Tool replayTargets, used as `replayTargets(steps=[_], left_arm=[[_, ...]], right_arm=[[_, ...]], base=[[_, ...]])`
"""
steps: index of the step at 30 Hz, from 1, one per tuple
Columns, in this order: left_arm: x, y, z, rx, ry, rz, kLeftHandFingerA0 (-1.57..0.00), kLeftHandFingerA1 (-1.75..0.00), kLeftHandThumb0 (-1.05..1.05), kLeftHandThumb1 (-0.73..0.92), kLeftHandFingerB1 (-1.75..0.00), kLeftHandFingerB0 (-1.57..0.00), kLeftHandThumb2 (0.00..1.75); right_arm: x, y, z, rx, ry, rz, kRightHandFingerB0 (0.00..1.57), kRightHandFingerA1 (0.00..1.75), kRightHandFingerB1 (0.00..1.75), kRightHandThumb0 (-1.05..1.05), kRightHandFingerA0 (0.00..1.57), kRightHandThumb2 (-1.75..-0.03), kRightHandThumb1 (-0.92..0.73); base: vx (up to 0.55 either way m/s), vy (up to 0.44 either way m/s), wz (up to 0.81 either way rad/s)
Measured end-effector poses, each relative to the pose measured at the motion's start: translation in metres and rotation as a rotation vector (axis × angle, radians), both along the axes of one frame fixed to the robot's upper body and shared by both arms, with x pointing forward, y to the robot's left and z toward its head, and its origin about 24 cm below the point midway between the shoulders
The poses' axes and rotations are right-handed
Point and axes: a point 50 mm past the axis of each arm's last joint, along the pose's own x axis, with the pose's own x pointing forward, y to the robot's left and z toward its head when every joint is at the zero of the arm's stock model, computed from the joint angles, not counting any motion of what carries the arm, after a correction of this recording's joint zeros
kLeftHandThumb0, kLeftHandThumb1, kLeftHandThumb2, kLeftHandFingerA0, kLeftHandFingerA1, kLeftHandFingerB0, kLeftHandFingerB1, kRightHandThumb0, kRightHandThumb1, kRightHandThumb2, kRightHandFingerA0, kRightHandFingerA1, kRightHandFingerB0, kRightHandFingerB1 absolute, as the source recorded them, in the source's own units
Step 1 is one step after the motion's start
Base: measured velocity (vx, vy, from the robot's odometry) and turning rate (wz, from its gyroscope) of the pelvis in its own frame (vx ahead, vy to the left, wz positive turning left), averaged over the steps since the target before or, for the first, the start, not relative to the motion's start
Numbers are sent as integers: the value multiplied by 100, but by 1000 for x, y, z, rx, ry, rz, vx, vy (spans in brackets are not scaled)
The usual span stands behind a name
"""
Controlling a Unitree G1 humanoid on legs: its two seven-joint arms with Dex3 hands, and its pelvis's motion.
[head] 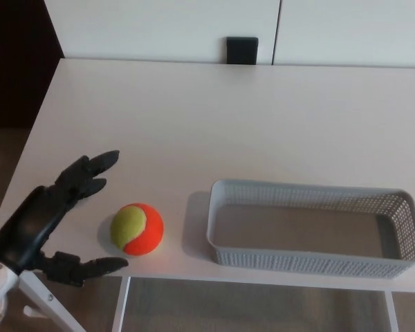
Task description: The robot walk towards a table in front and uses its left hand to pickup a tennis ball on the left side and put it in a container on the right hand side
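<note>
From the head camera, the robot's left hand [59,221] is poised at the tennis ball's [137,229] nine o'clock, fingers spread wide and empty, apparently not yet touching it; closing around the ball looks to be the next move. The grey container [311,261], at the ball's three o'clock on the table [228,117], holds nothing.

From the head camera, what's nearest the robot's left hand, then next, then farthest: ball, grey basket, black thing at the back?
1. Ball, right beside the left hand.
2. Grey basket, farther right.
3. Black block, at the far edge of the table.
</note>
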Motion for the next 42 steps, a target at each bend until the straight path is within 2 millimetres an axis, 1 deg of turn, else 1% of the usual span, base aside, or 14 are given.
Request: replayTargets(steps=[2,4,5,6,7,8,9,14,15,24,28,32,39,42], left_arm=[[0,-1,-3,5,9,0,0,-46,-45,29,-26,-3,75],[-1,-2,-6,13,14,2,-7,-48,-43,30,-27,0,74],[-1,-2,-6,14,15,2,-7,-48,-43,30,-27,0,74],[-1,-3,-8,15,17,2,-8,-44,-51,32,-22,-7,66],[-1,-4,-9,15,17,2,-8,-44,-51,32,-22,-7,66],[-1,-4,-9,14,15,3,-10,-45,-50,33,-26,-7,66],[-1,-5,-10,12,12,6,-3,-51,-30,15,-49,0,77],[-2,-13,-15,-14,-4,41,-2,-50,-29,18,-49,0,79],[-2,-14,-16,-14,-6,46,-17,-47,-50,34,-32,-7,64],[-3,-20,-27,-11,-18,110,-22,-49,-51,34,-35,-10,64],[-1,-23,-34,-8,-17,142,-20,-50,-51,34,-34,-9,64],[0,-25,-38,-2,-17,152,-21,-50,-51,34,-34,-9,65],[0,-31,-42,17,-23,159,-23,-50,-52,34,-34,-11,65],[0,-35,-43,36,-31,155,-27,-50,-49,33,-34,-13,63]], right_arm=[[0,0,0,1,1,2,33,58,47,13,43,-59,-66],[0,0,0,3,3,3,33,57,46,13,43,-59,-66],[0,0,0,3,3,3,33,57,46,13,43,-59,-66],[0,0,0,4,5,4,32,56,46,12,42,-59,-66],[0,0,0,4,5,4,32,56,46,12,42,-59,-66],[0,0,0,5,6,5,32,57,46,12,42,-59,-66],[0,0,0,5,7,5,32,57,46,12,43,-59,-66],[2,1,1,6,4,9,32,56,45,12,42,-59,-66],[2,1,1,6,4,9,32,55,46,13,41,-59,-66],[4,2,2,6,1,11,32,55,46,13,40,-59,-66],[7,2,3,7,-5,11,32,56,46,12,42,-59,-67],[9,2,3,7,-8,12,33,58,47,12,44,-59,-66],[10,2,4,6,-11,15,34,55,47,11,41,-59,-66],[11,2,4,6,-14,14,34,57,48,12,42,-59,-66]], base=[[0,0,0],[0,0,0],[0,0,0],[0,0,0],[0,0,0],[0,0,0],[0,0,0],[0,0,0],[0,0,0],[0,0,0],[0,0,0],[0,0,0],[0,0,0],[0,0,0]])
